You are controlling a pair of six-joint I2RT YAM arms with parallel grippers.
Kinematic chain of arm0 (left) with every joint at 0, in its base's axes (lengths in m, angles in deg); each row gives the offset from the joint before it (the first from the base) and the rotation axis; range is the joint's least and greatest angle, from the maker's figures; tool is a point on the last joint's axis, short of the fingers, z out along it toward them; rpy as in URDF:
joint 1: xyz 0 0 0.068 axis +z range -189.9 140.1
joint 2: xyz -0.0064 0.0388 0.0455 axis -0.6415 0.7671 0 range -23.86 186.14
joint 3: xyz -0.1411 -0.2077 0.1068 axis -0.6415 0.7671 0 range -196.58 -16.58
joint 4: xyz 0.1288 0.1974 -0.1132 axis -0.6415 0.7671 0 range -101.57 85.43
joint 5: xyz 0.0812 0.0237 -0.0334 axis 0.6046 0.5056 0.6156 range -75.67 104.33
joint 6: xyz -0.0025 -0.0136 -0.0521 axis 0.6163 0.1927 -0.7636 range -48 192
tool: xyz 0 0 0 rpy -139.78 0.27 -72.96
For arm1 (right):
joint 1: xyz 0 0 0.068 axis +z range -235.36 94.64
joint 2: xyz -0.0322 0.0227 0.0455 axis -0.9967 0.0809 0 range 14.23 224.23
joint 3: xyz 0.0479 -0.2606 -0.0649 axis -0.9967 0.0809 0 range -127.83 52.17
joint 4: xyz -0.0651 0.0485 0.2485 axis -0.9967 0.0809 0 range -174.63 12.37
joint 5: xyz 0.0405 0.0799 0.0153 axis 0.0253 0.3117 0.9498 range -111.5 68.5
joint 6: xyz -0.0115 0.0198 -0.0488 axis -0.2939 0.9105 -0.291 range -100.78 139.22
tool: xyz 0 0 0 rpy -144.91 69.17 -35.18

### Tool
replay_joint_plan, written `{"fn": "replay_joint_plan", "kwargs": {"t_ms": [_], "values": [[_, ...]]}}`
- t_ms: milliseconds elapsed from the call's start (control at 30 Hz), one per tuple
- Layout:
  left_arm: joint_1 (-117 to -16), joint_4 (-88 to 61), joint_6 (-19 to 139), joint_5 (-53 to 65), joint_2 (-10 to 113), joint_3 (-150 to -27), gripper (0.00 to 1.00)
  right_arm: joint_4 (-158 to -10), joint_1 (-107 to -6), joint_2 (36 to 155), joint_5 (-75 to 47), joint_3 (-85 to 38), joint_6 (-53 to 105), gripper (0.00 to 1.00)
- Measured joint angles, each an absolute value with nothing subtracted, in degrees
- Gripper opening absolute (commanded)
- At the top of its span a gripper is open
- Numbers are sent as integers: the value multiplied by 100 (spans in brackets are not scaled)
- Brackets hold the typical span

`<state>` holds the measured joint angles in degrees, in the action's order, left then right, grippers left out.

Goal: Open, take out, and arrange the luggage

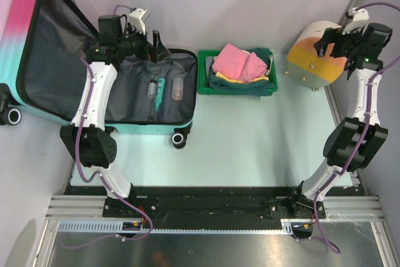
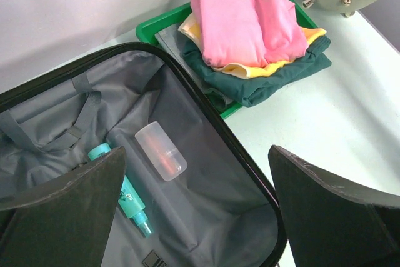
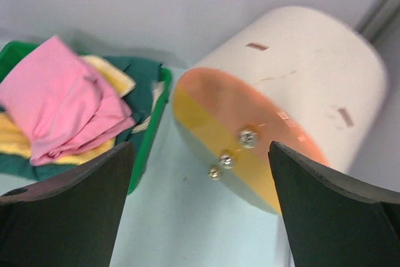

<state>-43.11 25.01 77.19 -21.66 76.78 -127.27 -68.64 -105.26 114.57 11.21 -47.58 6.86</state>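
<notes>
- My left arm point(image 1: 92, 95) and right arm point(image 1: 364, 95) are smooth white link shells set between chunky black joints.
- A purple cable point(image 1: 77, 148) runs along each arm, looping loose near my bases.
- My fingers point(image 2: 62, 211) are broad matt-black wedges, with pale scuffs along the edges.

Near half of desk point(image 1: 250, 148) bare: wide passage left to right. Far row crowded: open luggage point(image 1: 50, 54) left, piled green tray point(image 1: 237, 90) just beside it, cylinder point(image 1: 309, 60) right. Narrow gap between tray and cylinder. Left arm point(image 1: 94, 92) crosses luggage's near-left edge.
</notes>
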Motion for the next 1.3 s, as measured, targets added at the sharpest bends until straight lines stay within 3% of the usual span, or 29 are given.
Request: {"fn": "replay_joint_plan", "kwargs": {"t_ms": [100,233,367,633,967,1300], "values": [[-4311,2499,7714,-2192,7678,-12712,99,-6848,-10791,11621,1083,-5182,811,89],[-4311,2503,7699,-2190,7678,-12681,99,-6848,-10891,11787,896,-5547,1038,73],[-4311,2497,7647,-2181,7678,-12679,98,-6768,-10756,11866,402,-5534,1407,67],[-4308,2499,7590,-2183,7698,-12598,98,-6844,-10423,11824,-318,-4448,1746,69],[-4308,2499,7592,-2275,7706,-12491,97,-7869,-10522,11588,-274,-4373,1877,73],[-4308,2494,7594,-2277,7739,-12467,97,-8741,-10590,12753,-853,-5951,2498,80]]}}
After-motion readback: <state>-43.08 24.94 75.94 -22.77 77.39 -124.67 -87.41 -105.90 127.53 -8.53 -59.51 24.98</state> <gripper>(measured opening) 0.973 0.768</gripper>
